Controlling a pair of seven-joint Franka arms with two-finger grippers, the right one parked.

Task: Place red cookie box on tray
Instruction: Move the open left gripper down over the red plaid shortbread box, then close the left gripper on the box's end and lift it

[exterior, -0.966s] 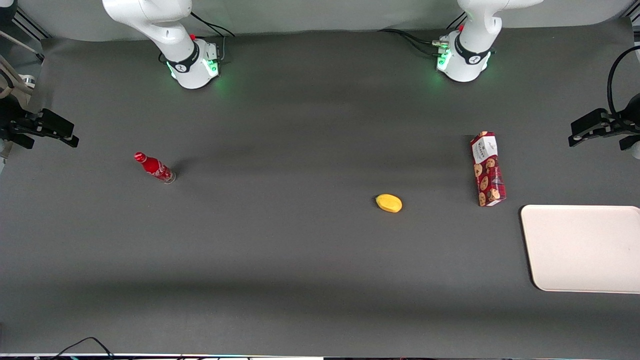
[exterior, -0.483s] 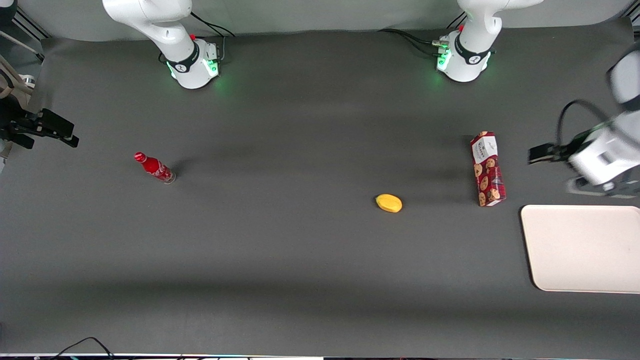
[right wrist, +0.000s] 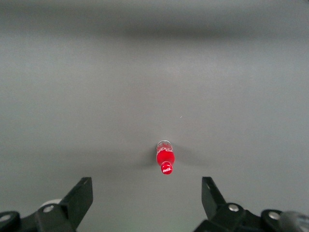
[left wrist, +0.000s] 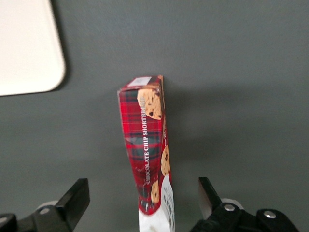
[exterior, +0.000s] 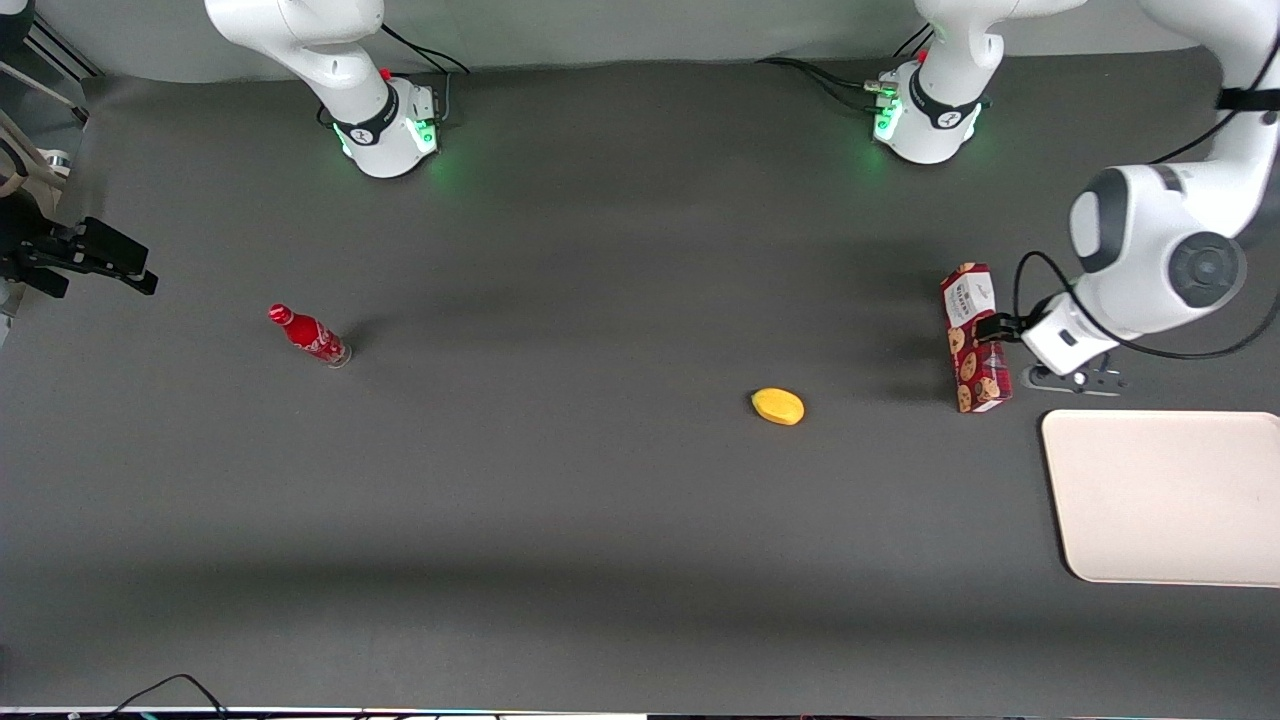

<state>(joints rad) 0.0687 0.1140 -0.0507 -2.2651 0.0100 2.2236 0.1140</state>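
Red cookie box (left wrist: 149,150) between spread pincer (left wrist: 143,203) fingers — tray (exterior: 1165,495) near, lemon (exterior: 778,406) beside.

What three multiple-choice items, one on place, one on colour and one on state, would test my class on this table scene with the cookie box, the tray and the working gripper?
1. Where is the red cookie box?
A. on the tray
B. on the table, beside the gripper
C. against the red bottle

2. What colour is the small rounded object nearer the front camera than the box?
A. yellow
B. green
C. blue

3. How is the gripper?
A. shut on the box
B. shut and empty
C. open, fingers on either side of the box

Key: 1 B, the tray holds nothing. 2 A, it is plainly yellow. 3 C, the wrist view shows gaps between both fingers and the box.
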